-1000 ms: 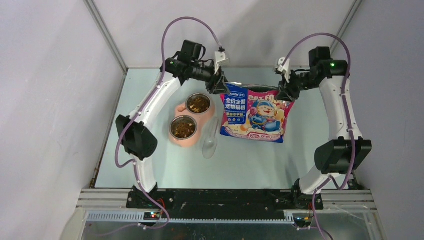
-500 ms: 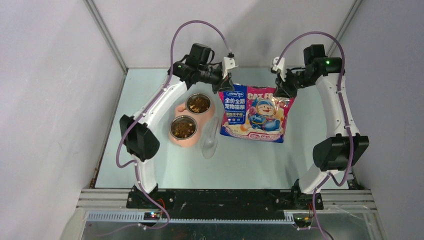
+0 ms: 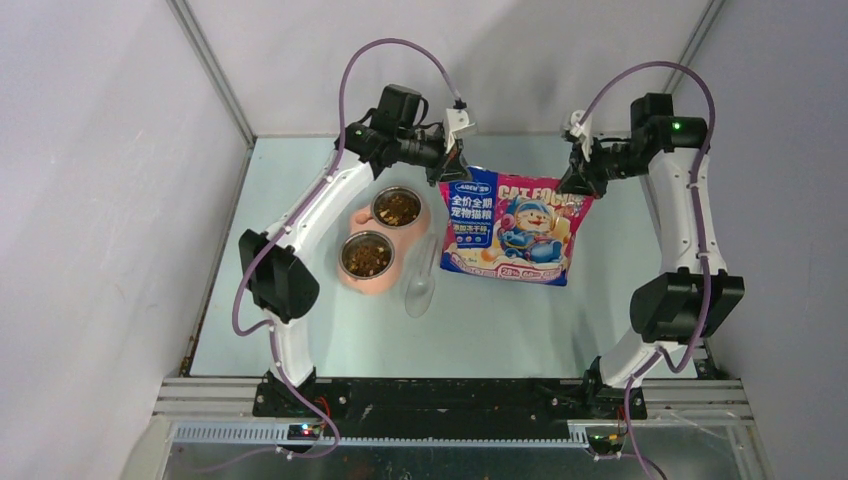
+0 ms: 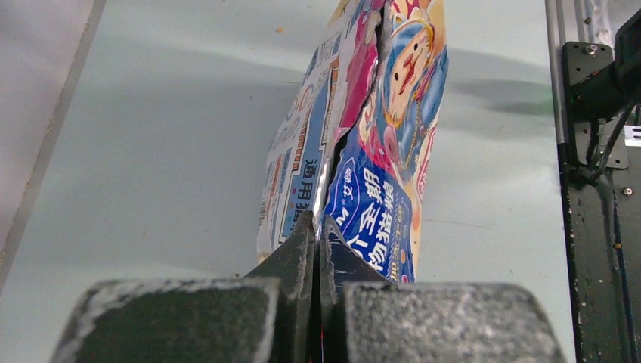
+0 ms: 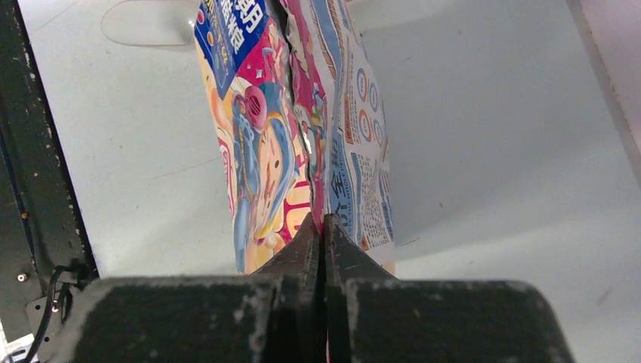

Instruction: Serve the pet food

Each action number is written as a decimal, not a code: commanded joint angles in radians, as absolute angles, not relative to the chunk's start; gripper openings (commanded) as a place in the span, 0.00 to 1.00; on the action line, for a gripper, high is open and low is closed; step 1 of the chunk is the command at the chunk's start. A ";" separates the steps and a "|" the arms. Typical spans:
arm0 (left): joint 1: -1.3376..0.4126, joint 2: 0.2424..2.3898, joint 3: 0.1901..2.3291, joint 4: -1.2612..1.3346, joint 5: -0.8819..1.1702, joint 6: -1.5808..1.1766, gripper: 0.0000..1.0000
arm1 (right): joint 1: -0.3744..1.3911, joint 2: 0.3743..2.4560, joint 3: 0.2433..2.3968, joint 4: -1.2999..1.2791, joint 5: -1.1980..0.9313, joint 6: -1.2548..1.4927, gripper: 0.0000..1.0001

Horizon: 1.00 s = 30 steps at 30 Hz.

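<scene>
Pale green tabletop (image 3: 330, 340), plain grey-white walls (image 3: 90, 200), slanting metal corner posts (image 3: 212, 70), even light

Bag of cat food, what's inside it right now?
Nothing inside shows. The bag is held by its top corners, pinched shut by the left pincer and right pincer, so its contents are hidden. The only kibble showing is in the bowls.

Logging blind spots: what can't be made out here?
Inside the bag: every view, its walls hide it.
The kibble: top view, pellets too small to count; outside both wrist views.
The scoop: top view, too faint to tell whether empty.
The bag's corners: wrist views, hidden inside the left gripper and right gripper.
</scene>
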<state>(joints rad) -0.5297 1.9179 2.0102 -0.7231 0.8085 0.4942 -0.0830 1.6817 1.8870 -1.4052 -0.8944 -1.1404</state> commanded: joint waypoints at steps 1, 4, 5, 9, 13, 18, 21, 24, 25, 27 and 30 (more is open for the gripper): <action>-0.459 1.878 2.016 -0.808 0.696 0.513 0.00 | -0.182 1.593 1.872 -1.467 -0.778 -1.232 0.03; -0.460 1.867 1.992 -0.806 0.705 0.520 0.00 | -0.209 1.604 1.874 -1.549 -0.748 -1.300 0.24; -0.460 1.864 1.981 -0.799 0.713 0.515 0.00 | -0.210 1.610 1.878 -1.570 -0.744 -1.307 0.15; -0.460 1.859 1.976 -0.781 0.727 0.496 0.00 | -0.216 1.624 1.904 -1.602 -0.757 -1.305 0.00; -0.460 1.861 1.980 -0.776 0.743 0.488 0.00 | -0.216 1.621 1.910 -1.588 -0.751 -1.300 0.06; -0.476 1.858 2.004 -0.798 0.794 0.528 0.00 | -0.185 1.606 1.954 -1.554 -0.767 -1.292 0.45; -0.506 1.861 2.022 -0.816 0.804 0.565 0.23 | -0.113 1.606 1.999 -1.515 -0.750 -1.250 0.53; -0.536 1.875 2.024 -0.791 0.776 0.579 0.46 | -0.041 1.628 2.015 -1.476 -0.716 -1.225 0.55; -0.541 1.878 2.022 -0.778 0.766 0.580 0.51 | -0.030 1.636 2.019 -1.470 -0.703 -1.224 0.55; -0.551 1.884 2.001 -0.730 0.729 0.584 0.53 | -0.008 1.666 2.035 -1.464 -0.684 -1.221 0.55; -0.554 1.887 1.986 -0.707 0.666 0.620 0.53 | -0.003 1.732 2.089 -1.523 -0.655 -1.223 0.52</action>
<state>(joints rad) -0.5407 1.9148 1.9846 -0.7666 0.7494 0.5613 -0.0040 1.6596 2.0117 -1.5009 -0.7124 -1.2400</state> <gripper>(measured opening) 0.536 0.539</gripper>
